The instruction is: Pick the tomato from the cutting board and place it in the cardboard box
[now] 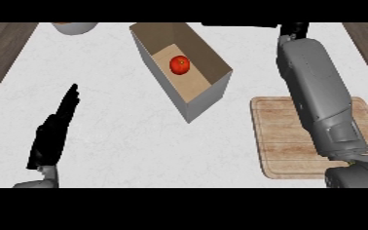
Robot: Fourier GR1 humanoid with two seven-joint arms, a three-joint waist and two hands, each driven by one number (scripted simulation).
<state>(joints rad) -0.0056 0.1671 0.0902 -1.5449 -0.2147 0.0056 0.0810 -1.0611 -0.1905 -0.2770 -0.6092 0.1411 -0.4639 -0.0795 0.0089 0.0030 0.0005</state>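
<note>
The red tomato (179, 64) lies on the floor of the open cardboard box (215, 90), which stands tilted at the counter's middle top. The wooden cutting board (277, 141) lies at the right with nothing on its visible surface; my right forearm crosses over it. My right hand (293, 29) is at the top edge, right of the box and apart from the tomato. It is mostly cut off, with its fingers out of view. My left hand (54, 131) rests open at the lower left, fingers straight, holding nothing.
A grey bowl (74, 27) shows partly at the top left edge. Dark wooden strips border the white counter (129, 136) at both upper corners. Bare counter spreads between my left hand and the box.
</note>
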